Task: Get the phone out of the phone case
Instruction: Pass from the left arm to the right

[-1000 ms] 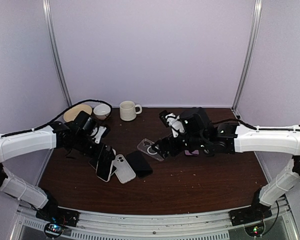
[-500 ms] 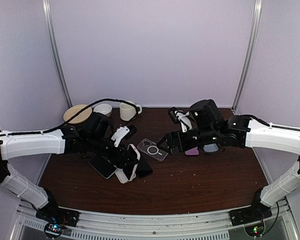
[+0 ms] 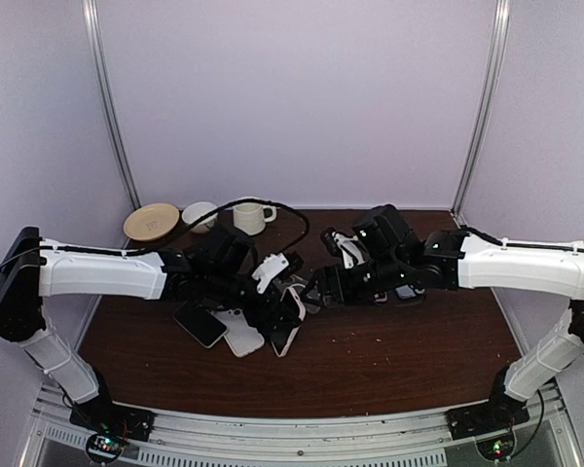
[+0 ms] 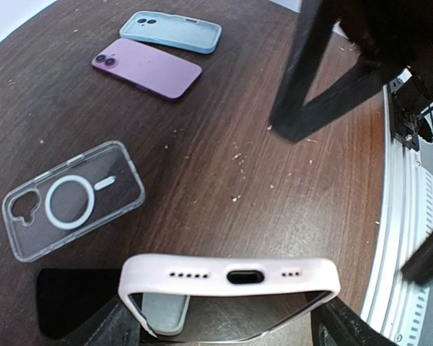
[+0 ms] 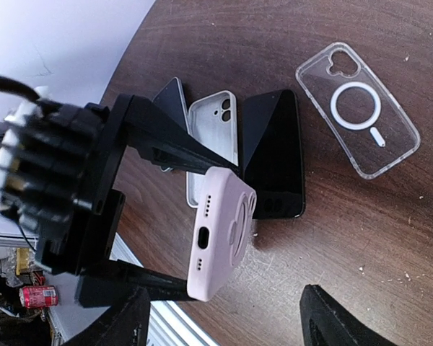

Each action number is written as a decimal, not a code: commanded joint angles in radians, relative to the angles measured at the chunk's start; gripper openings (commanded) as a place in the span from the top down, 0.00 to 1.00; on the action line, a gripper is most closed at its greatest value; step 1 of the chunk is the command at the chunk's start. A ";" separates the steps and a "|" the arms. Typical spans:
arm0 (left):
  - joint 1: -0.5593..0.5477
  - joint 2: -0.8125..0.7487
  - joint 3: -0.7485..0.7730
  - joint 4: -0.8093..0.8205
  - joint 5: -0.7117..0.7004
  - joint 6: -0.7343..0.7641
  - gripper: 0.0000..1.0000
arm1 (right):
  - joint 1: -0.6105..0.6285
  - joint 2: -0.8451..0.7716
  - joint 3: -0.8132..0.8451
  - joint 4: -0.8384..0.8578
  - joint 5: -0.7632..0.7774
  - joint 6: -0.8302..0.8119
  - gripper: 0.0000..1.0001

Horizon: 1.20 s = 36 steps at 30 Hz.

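A pink phone case (image 4: 229,276) with a dark glossy phone face in it is held off the table, port end out. My left gripper (image 4: 227,321) is shut on its sides. In the right wrist view the pink case (image 5: 220,234) sits in the left gripper's black fingers (image 5: 166,148), its back with a ring facing right. My right gripper (image 5: 227,324) is open and empty, jaws wide apart, just short of the case's port end. From the top view, the left gripper (image 3: 277,302) and the right gripper (image 3: 323,287) meet at mid-table over the pink case (image 3: 290,329).
A clear empty case (image 4: 72,198) lies flat, with a purple phone (image 4: 146,68) and a light blue case (image 4: 171,31) beyond it. A black phone (image 5: 274,155) and a white case (image 5: 209,144) lie under the held case. A mug (image 3: 253,216), bowl (image 3: 200,212) and plate (image 3: 153,221) stand at the back left.
My left gripper has carried the pink-cased phone right, toward mid-table. My right gripper has turned and now faces the pink case's end.
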 commanded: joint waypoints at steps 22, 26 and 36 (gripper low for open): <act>-0.049 0.117 0.068 0.229 0.033 -0.001 0.43 | 0.008 0.113 -0.069 0.061 0.002 0.071 0.56; -0.057 0.127 0.072 0.232 0.005 0.003 0.43 | 0.008 0.116 -0.068 0.058 0.000 0.090 0.63; -0.075 0.142 0.069 0.260 -0.076 -0.007 0.40 | 0.008 0.117 -0.083 0.087 -0.030 0.144 0.81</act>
